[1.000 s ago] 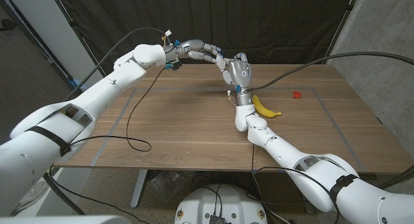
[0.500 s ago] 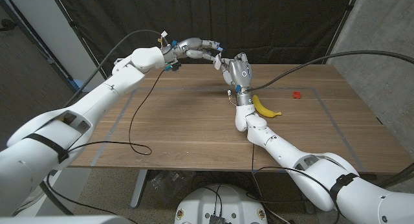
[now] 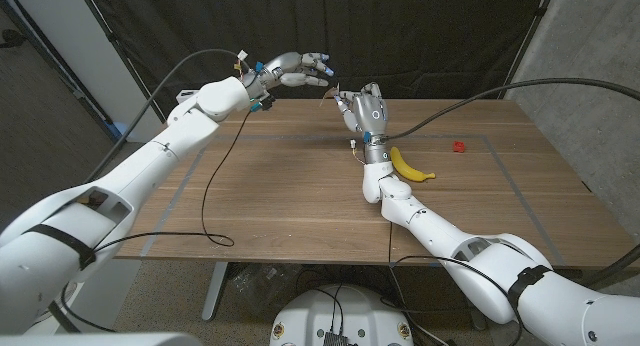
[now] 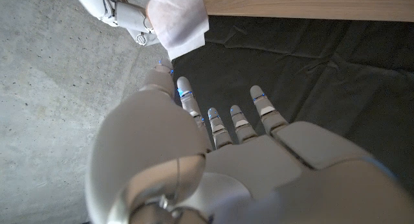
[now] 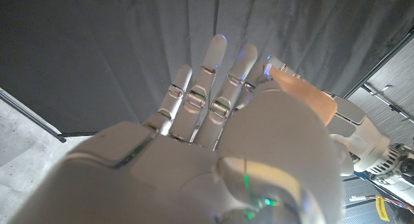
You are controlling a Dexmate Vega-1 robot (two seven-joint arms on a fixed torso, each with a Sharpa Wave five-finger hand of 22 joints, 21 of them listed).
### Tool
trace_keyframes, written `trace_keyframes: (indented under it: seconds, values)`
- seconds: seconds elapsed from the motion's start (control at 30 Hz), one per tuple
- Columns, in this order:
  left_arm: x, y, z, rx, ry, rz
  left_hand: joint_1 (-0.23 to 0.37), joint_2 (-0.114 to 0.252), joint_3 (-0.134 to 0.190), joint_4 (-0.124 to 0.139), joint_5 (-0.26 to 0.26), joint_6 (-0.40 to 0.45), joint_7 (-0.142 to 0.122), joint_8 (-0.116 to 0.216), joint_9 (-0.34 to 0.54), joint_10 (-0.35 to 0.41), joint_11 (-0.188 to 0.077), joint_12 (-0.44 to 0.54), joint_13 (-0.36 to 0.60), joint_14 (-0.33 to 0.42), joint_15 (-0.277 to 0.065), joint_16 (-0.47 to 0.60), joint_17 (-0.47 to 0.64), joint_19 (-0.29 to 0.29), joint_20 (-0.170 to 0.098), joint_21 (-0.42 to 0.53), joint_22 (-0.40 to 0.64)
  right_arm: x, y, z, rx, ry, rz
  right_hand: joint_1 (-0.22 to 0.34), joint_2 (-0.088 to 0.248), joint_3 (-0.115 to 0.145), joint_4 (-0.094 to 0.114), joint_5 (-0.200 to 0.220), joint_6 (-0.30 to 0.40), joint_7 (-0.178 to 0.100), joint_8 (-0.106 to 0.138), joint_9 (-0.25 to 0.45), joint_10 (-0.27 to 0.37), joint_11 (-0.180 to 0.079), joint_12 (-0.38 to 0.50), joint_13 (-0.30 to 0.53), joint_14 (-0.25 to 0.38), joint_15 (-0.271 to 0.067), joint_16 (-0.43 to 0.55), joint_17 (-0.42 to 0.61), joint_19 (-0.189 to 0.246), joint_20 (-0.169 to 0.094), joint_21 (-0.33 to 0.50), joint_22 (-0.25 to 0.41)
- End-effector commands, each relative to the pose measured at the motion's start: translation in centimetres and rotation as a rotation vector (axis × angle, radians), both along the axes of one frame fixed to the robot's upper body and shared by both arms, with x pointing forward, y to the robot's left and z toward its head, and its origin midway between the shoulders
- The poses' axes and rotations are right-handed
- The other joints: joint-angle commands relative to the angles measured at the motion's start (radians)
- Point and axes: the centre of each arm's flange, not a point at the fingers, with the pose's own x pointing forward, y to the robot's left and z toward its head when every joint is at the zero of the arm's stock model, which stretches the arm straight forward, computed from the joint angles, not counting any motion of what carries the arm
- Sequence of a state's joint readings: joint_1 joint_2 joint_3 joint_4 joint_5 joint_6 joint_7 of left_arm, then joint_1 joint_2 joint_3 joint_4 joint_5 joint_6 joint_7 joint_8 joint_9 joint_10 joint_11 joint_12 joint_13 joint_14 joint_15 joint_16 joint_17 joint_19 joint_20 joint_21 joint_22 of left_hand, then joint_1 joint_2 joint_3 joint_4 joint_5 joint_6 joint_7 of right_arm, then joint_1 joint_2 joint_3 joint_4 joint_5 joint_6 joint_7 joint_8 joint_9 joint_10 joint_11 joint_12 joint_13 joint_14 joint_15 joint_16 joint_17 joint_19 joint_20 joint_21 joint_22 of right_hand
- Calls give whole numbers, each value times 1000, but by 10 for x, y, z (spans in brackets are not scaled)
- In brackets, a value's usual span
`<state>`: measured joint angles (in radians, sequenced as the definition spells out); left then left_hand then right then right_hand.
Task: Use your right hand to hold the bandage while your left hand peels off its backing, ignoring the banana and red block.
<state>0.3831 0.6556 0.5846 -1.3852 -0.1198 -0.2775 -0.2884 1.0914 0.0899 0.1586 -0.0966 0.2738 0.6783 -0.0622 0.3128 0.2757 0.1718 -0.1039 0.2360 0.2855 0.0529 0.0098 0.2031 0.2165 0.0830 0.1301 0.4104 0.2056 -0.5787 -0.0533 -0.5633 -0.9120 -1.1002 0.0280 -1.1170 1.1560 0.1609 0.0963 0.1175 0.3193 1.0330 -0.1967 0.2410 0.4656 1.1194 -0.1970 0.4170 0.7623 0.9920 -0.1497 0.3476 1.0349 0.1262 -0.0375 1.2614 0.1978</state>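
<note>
**Bandage held up over the table's far edge**

We see the left hand (image 3: 292,70) raised at the far side of the table (image 3: 280,196), fingers spread; whether it pinches any backing we cannot tell. Just right of it, the right hand (image 3: 364,108) stands upright, holding the bandage (image 4: 178,17), which seems pinched at its fingertips. The banana (image 3: 408,165) lies beside the right wrist, the red block (image 3: 459,146) farther right.

the table (image 3: 290,201) is brown wood grain with a pale taped outline. the banana (image 3: 408,166) is yellow, the block (image 3: 459,146) red. both hands are silver-grey on white arms. the bandage (image 5: 309,97) is tan; its backing (image 4: 176,18) white.
</note>
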Motion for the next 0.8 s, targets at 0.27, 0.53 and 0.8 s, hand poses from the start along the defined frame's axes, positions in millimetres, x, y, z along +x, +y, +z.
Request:
trace_keyframes:
  seconds: [0.27,0.53,0.8]
  values:
    - [5,-9,5,150,59,39,10,56,12,8,-12,-167,-90,-90,-26,-54,18,-14,-4,-69,-6,-10,-7,-16,-17,0,6,-3,-2,2,17,-12,8,9,3,-3,4,7,27,-18,2,3,11,-1,-3,4,13,-86,-3,4,5,-146,7,3]
    - [3,-12,4,112,47,8,32,56,20,-6,-25,48,-154,-21,-42,17,-6,13,-16,-18,-13,10,-15,-5,-23,13,8,-4,-4,3,27,-11,5,10,3,-4,4,6,27,-18,1,2,12,-1,-5,4,14,-86,-3,5,5,-147,7,2]
    - [-2,-9,4,91,36,18,40,49,19,-12,-30,147,-142,5,-54,47,-6,20,-22,2,-23,15,-14,1,-20,20,8,-7,-6,4,28,-20,10,10,3,-6,5,6,26,-18,-1,3,12,-1,-7,6,15,-86,-5,6,5,-146,8,2]
